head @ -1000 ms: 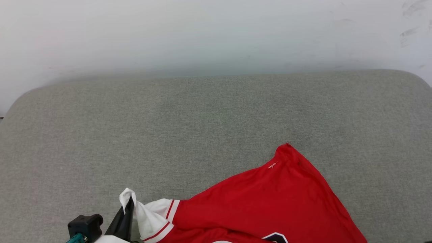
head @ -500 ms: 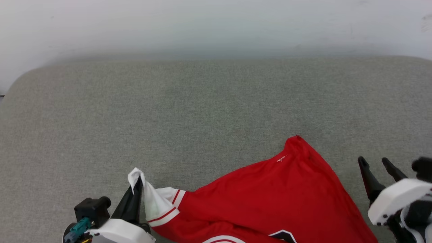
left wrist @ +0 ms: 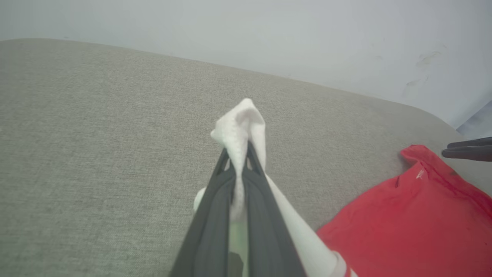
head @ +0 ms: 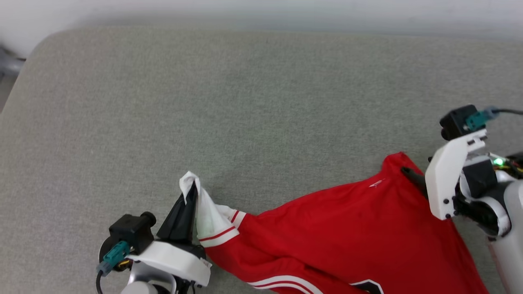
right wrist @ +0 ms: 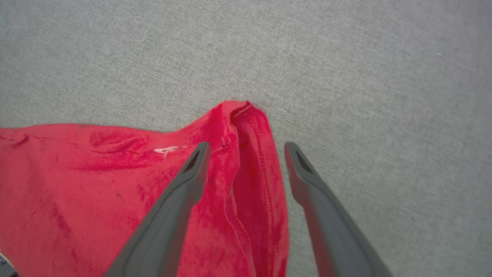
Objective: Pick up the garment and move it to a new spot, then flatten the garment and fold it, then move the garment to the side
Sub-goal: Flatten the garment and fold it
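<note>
Grey cushion (head: 245, 102): left gripper (head: 191, 192) pinches garment (head: 335, 228) by its white corner. Wide-open right gripper (right wrist: 246, 145) straddles the red corner, likely to stretch it.

No legible text; an unreadable white logo (head: 376, 183) on the garment (head: 327, 220).

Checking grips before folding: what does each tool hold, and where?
Left tool: shut on the red jersey, pinching a white inside-out corner by the striped trim. Right tool: open over a red corner, holding nothing.
</note>
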